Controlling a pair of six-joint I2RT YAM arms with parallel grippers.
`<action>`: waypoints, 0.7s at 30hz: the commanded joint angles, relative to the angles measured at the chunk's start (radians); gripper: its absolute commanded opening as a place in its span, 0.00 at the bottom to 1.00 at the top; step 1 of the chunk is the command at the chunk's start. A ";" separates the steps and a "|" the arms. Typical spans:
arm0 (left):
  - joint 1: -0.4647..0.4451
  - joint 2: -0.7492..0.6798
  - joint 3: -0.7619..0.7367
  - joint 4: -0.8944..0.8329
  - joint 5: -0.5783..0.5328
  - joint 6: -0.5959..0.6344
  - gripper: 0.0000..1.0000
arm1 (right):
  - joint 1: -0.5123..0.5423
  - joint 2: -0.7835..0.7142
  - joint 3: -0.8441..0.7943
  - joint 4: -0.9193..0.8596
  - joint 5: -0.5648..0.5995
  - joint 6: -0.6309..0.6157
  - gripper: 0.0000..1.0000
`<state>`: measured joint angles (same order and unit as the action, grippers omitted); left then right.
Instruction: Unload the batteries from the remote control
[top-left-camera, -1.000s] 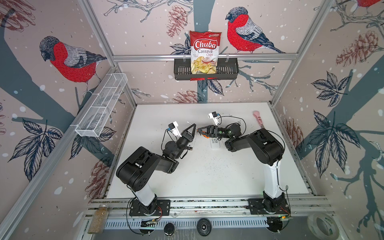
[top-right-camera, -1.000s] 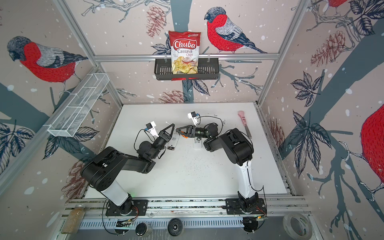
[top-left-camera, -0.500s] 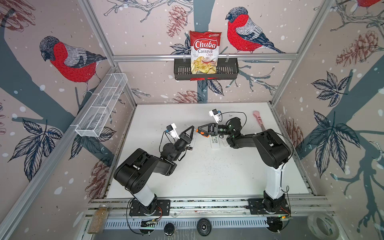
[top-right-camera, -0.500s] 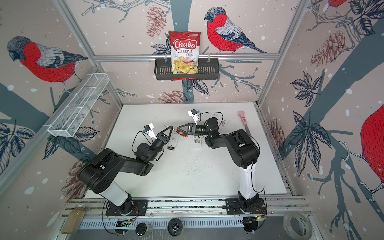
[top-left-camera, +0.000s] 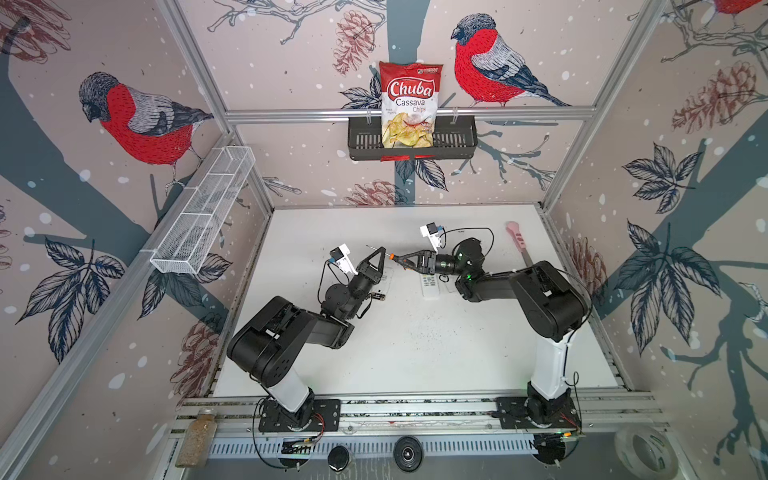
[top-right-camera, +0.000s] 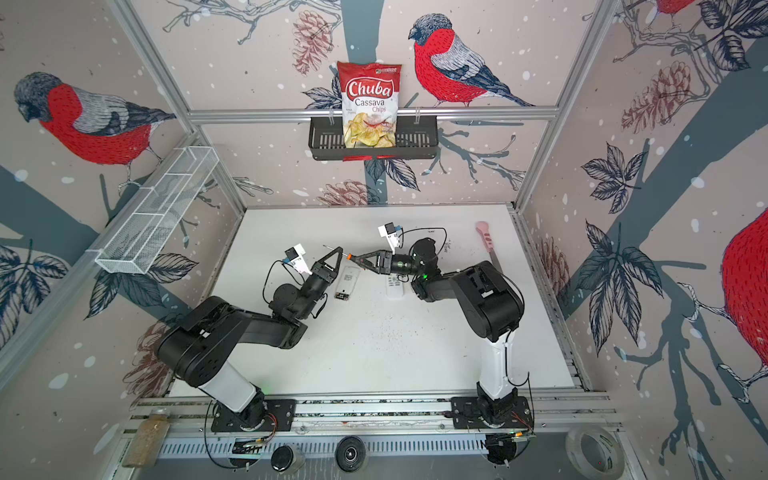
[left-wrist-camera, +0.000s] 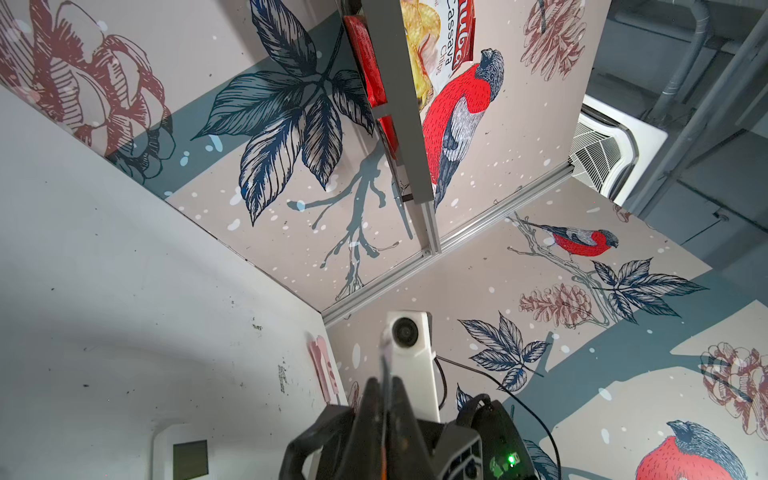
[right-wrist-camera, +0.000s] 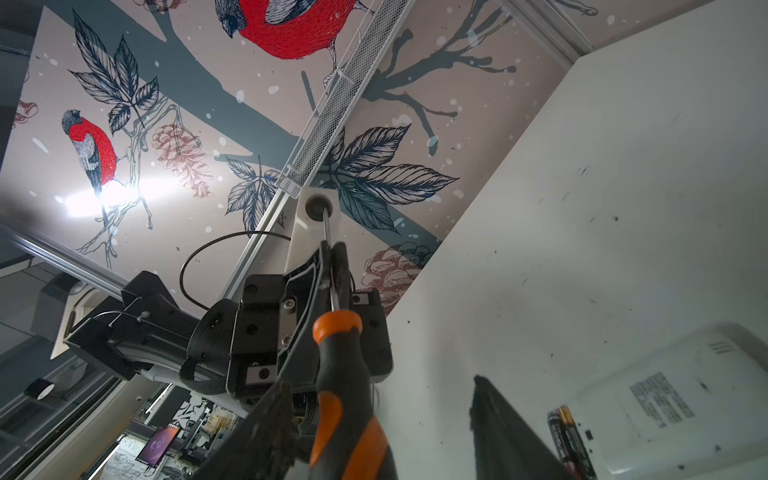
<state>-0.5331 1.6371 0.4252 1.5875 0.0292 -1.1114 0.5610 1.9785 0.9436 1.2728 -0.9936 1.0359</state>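
Note:
An orange-and-black screwdriver (top-left-camera: 392, 257) hangs level above the table between my two grippers. My left gripper (top-left-camera: 376, 254) is shut on its thin metal shaft (left-wrist-camera: 384, 359). My right gripper (right-wrist-camera: 382, 380) is open, its fingers standing apart on either side of the handle (right-wrist-camera: 338, 374). The white remote control (top-left-camera: 430, 286) lies on the table under the right gripper, its dark display (left-wrist-camera: 189, 457) facing up. Two black batteries (top-right-camera: 342, 296) with gold ends (right-wrist-camera: 569, 436) lie on the table beside a white labelled piece (right-wrist-camera: 665, 399) near the left gripper.
A pink-handled knife (top-left-camera: 517, 243) lies at the back right of the table. On the back wall a black basket (top-left-camera: 457, 137) holds a chips bag (top-left-camera: 409, 104). A white wire basket (top-left-camera: 203, 220) hangs on the left wall.
My right gripper's jaws have spread apart off the screwdriver handle. The left gripper has stayed shut on the shaft. The right arm's elbow has swung to the right.

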 joint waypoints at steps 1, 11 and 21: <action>0.001 0.002 0.010 0.213 0.004 -0.011 0.00 | 0.014 0.010 -0.008 0.129 0.034 0.048 0.68; 0.001 0.008 0.006 0.214 0.015 -0.019 0.00 | 0.024 0.045 0.031 0.230 0.057 0.105 0.61; 0.002 0.027 0.024 0.214 0.017 -0.036 0.00 | 0.028 0.060 0.053 0.205 0.052 0.084 0.51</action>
<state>-0.5331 1.6592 0.4385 1.5875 0.0299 -1.1446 0.5846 2.0380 0.9909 1.4532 -0.9436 1.1320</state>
